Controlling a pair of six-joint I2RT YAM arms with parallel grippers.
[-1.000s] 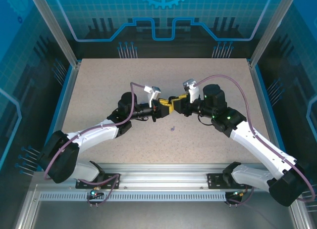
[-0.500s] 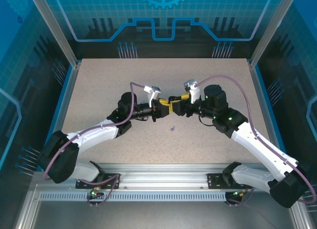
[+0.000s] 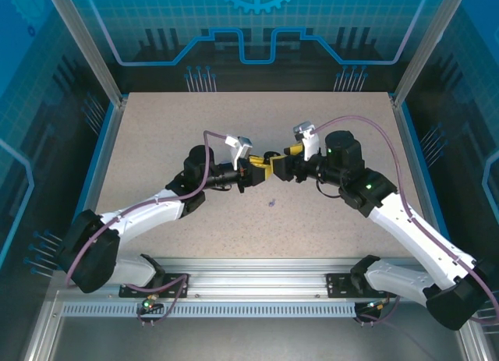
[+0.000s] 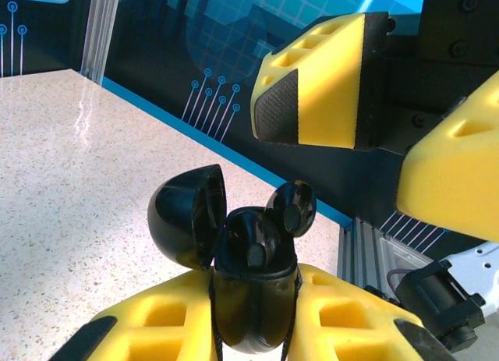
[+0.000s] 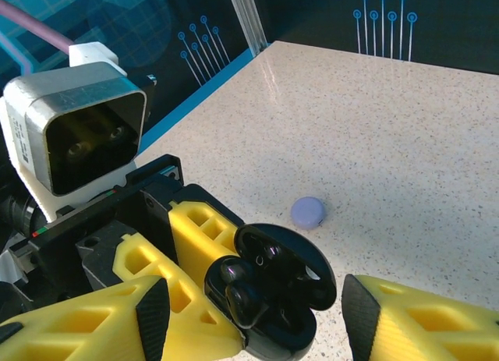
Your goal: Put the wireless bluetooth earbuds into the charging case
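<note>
Two matching arms here: the left arm and right arm both have glossy white shells on the long links and fat round black joints. A dusty purple cable loops along each one. The chunky yellow fingers have hollow pockets and black textured pads. There's also a boxy silver-and-white wrist camera, black screws and a tiny green light on the right one.

Left gripper pinched tight; right gripper parted, seemingly nose-to-nose.
</note>
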